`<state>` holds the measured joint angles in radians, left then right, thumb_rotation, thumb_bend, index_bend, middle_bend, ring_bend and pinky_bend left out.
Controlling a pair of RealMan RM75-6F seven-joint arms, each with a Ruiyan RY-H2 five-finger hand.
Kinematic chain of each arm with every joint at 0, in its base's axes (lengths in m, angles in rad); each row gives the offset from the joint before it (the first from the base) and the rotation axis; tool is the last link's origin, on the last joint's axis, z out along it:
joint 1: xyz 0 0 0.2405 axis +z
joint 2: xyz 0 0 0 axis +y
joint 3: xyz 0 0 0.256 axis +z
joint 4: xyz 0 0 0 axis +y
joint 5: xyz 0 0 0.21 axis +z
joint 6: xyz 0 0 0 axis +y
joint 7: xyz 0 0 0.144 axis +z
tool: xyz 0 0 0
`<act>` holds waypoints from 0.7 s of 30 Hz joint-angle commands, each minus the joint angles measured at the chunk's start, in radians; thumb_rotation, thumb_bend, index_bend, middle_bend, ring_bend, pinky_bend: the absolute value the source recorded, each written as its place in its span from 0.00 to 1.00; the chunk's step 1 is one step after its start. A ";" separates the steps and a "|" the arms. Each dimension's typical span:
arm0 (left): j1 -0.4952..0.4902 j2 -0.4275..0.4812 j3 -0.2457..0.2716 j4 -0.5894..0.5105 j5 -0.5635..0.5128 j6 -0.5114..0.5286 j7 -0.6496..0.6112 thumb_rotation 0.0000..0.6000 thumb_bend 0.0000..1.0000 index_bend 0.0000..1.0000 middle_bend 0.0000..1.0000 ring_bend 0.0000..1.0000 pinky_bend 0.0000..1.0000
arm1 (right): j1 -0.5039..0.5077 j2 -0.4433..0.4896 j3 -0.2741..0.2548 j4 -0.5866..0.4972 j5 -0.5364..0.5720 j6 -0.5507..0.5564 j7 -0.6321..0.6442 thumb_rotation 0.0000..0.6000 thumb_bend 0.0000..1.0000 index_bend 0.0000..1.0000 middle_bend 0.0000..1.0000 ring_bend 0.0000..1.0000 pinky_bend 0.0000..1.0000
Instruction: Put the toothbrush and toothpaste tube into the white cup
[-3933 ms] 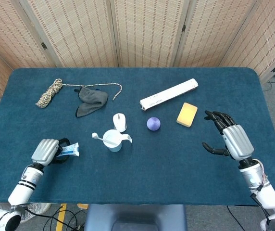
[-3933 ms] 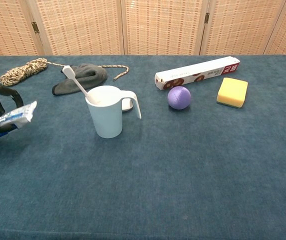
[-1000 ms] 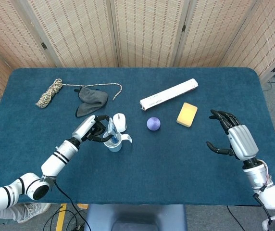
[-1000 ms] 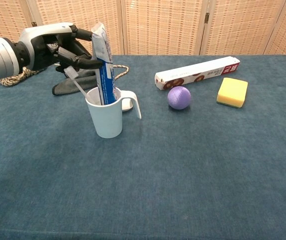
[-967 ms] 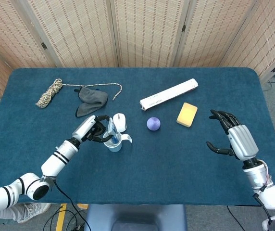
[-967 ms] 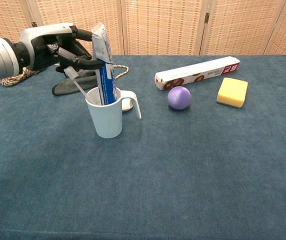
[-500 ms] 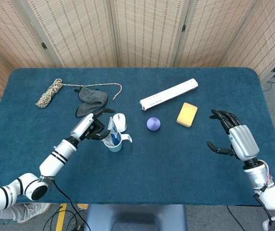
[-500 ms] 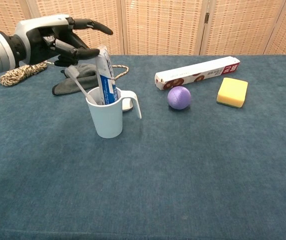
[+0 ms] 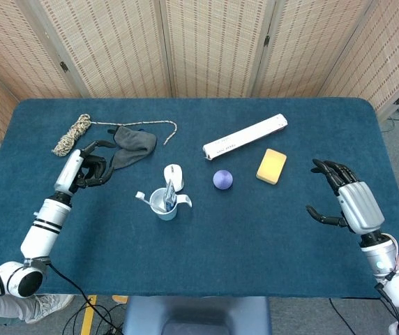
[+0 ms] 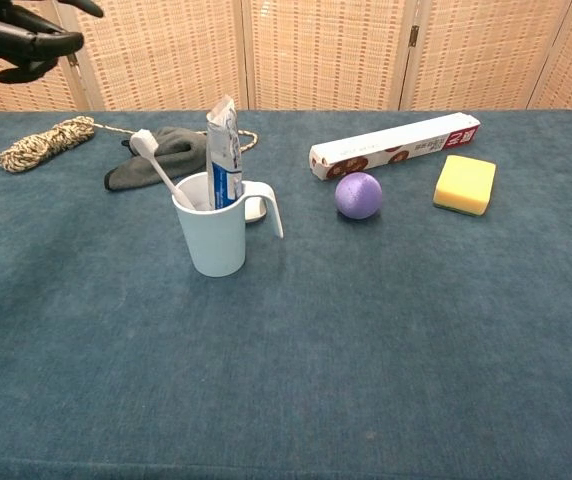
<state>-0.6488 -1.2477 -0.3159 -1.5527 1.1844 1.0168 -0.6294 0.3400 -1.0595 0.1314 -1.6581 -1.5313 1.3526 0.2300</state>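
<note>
Now | toothpaste tube [image 10: 223, 152] in white cup [image 10: 211, 237] | left hand [image 9: 88, 167] spread, well apart

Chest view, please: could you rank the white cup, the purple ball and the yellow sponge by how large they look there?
1. white cup, clearly largest, though also nearest the camera.
2. and 3. yellow sponge, then purple ball, which looks clearly smaller.

Colours on the dark teal surface [image 10: 366, 340]
White cup [image 10: 215, 238], blue-and-white toothpaste tube [image 10: 224, 155], purple ball [image 10: 358, 195], yellow sponge [image 10: 465, 184], grey cloth [image 10: 166, 153], beige-and-white rope [image 10: 44, 143].
</note>
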 commanded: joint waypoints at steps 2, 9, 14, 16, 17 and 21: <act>0.073 0.043 0.053 0.002 -0.050 0.065 0.176 1.00 0.43 0.37 0.74 0.65 0.80 | -0.012 0.020 -0.010 -0.005 0.012 -0.008 -0.023 1.00 0.23 0.00 0.25 0.13 0.16; 0.173 0.055 0.138 0.017 -0.047 0.196 0.423 1.00 0.43 0.35 0.61 0.45 0.63 | -0.045 0.050 -0.032 -0.017 0.034 -0.010 -0.057 1.00 0.25 0.00 0.23 0.13 0.16; 0.239 0.038 0.182 0.059 -0.005 0.293 0.514 1.00 0.43 0.34 0.57 0.43 0.52 | -0.072 0.052 -0.047 -0.017 0.047 -0.001 -0.057 1.00 0.26 0.00 0.18 0.12 0.16; 0.268 0.039 0.199 0.067 0.020 0.328 0.529 1.00 0.43 0.34 0.56 0.42 0.49 | -0.081 0.058 -0.058 -0.018 0.046 -0.004 -0.061 1.00 0.26 0.00 0.18 0.11 0.16; 0.280 0.041 0.208 0.068 0.035 0.343 0.536 1.00 0.43 0.34 0.56 0.42 0.47 | -0.085 0.060 -0.061 -0.019 0.046 -0.003 -0.062 1.00 0.27 0.00 0.17 0.10 0.16; 0.337 0.043 0.248 0.057 0.110 0.440 0.610 1.00 0.43 0.32 0.53 0.41 0.43 | -0.110 0.057 -0.076 -0.021 0.043 0.012 -0.067 1.00 0.28 0.00 0.17 0.09 0.16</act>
<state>-0.3387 -1.2043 -0.0919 -1.4935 1.2589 1.4107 -0.0554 0.2350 -1.0009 0.0598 -1.6786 -1.4873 1.3605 0.1652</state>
